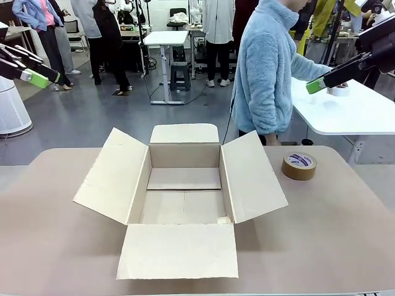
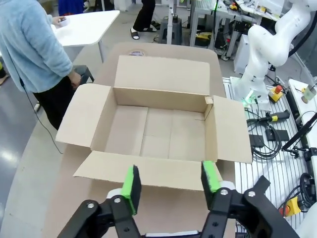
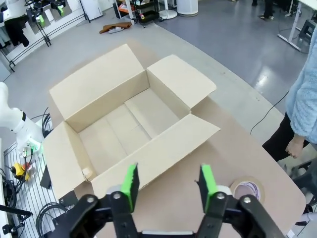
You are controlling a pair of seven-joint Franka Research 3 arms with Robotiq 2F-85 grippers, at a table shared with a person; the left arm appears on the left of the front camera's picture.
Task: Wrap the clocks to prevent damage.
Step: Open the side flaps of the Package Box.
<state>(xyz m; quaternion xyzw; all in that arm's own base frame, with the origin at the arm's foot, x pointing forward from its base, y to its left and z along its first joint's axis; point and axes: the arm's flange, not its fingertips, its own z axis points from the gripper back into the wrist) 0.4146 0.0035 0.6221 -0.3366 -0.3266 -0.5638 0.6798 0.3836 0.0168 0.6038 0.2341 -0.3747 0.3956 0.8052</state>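
Jaws on my left claw (image 2: pixel 171 179) and right claw (image 3: pixel 168 179) stand parted, gripping nothing, both raised and looking down on the open cardboard box (image 2: pixel 158 97). Where the clocks lie, I cannot tell.

Beige table (image 1: pixel 345 234) — open cardboard box (image 1: pixel 179 250), tape roll (image 1: pixel 299 166)

The box (image 1: pixel 114 176) sits mid-table (image 1: pixel 333 234), with the tape roll (image 1: pixel 299 166) to its right.
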